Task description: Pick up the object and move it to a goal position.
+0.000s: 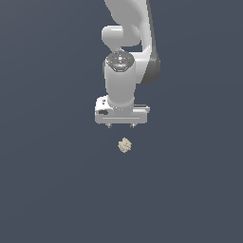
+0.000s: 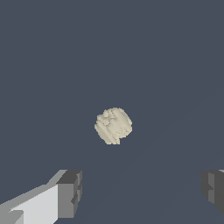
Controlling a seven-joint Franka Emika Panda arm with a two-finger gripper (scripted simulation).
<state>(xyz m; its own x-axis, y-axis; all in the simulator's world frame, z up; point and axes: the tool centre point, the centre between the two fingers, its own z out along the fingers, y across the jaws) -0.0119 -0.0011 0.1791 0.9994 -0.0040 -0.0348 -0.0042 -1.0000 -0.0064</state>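
The object (image 1: 125, 145) is a tiny cream-beige knobbly lump lying on the dark grey-blue surface. It also shows in the wrist view (image 2: 113, 125), alone on the surface. My white gripper (image 1: 120, 126) hangs pointing down, just above and behind the object in the exterior view, not touching it. Its two short fingertips (image 1: 109, 126) stand wide apart. In the wrist view the gripper (image 2: 142, 188) is open and empty, with one finger (image 2: 70, 193) and the other finger (image 2: 213, 189) far apart and the object clear of the gap between them.
The flat dark grey-blue surface (image 1: 57, 190) fills both views. The white arm (image 1: 126, 33) rises behind the gripper toward the top of the exterior view. No other objects show.
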